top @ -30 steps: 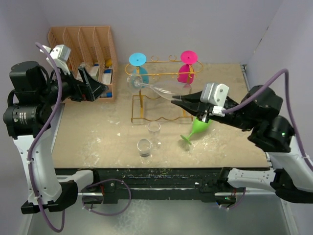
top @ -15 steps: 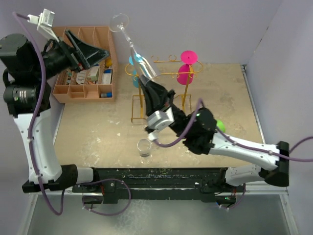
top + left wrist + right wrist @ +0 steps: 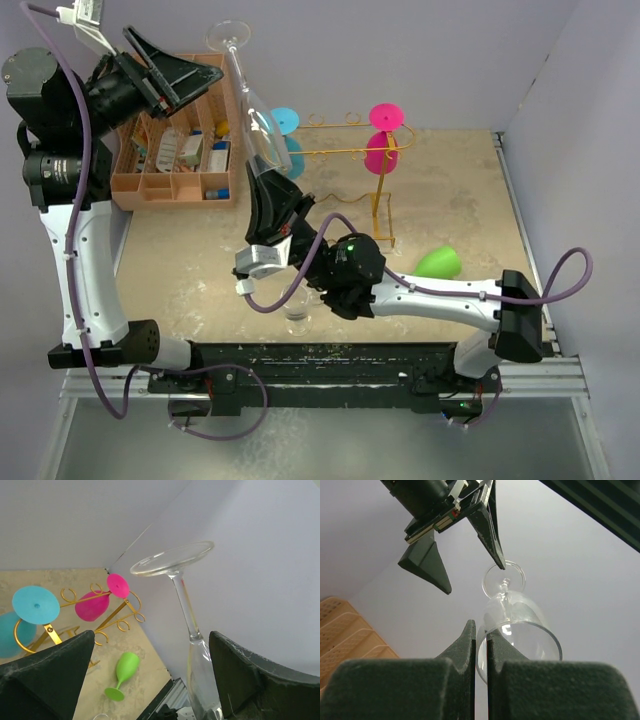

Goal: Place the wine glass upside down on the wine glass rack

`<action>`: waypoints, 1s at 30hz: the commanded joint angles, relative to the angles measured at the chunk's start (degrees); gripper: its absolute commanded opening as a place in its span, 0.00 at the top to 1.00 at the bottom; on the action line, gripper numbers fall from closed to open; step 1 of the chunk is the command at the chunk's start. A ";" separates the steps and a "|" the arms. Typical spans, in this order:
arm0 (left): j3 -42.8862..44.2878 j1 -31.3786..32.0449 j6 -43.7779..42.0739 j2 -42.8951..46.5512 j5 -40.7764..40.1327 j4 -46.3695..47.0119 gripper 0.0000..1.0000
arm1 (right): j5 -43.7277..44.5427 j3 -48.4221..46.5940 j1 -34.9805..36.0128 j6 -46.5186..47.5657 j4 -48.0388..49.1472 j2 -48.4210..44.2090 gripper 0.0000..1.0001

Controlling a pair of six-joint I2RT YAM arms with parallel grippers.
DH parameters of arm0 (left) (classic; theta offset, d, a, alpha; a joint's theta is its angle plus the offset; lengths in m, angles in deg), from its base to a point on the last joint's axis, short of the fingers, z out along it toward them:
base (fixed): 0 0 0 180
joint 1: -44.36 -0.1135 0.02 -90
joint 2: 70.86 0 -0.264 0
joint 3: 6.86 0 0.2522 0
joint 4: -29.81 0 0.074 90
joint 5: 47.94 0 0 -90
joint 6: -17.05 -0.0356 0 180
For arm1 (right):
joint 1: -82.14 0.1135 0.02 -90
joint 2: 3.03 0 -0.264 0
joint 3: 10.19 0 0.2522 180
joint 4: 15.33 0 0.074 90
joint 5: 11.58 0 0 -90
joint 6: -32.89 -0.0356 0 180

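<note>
One clear wine glass (image 3: 262, 140), foot up, rim pinched and half hidden in right tool (image 3: 270, 182); left tool (image 3: 151, 636) spread wide.

The wine glass (image 3: 255, 130) is clear, the wine glass rack (image 3: 381, 200) golden-yellow.

So the right gripper (image 3: 268, 180) swung over left and stood the wine glass (image 3: 258, 130) foot-up. The left gripper (image 3: 190, 85) climbed, jaws spread.

Plain pale lavender walls (image 3: 430, 60) enclose a beige table (image 3: 190, 270) dusted with white scuffs; grey floor (image 3: 330, 450) lies below its near edge.
</note>
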 commanded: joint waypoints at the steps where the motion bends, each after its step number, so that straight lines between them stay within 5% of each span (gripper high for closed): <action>1: 1.47 -0.08 2.37 0.97 1.24 5.43 0.03 | 0.80 -5.47 0.16 3.43 7.35 1.14 1.00; 18: 1.63 2.76 0.57 -0.42 0.19 5.37 0.17 | -1.56 -10.68 0.38 4.06 7.23 9.38 1.00; 21: 1.59 3.06 0.11 -0.51 0.03 5.30 0.30 | -2.14 -10.94 0.39 4.17 6.82 10.07 1.00; 27: 1.80 3.35 -0.88 -0.59 -0.13 5.35 0.75 | -2.87 -10.91 0.43 3.64 6.81 11.43 1.00; 30: 1.94 3.35 -1.48 -0.61 0.11 5.44 0.78 | -3.70 -10.29 0.45 3.01 6.48 11.73 1.00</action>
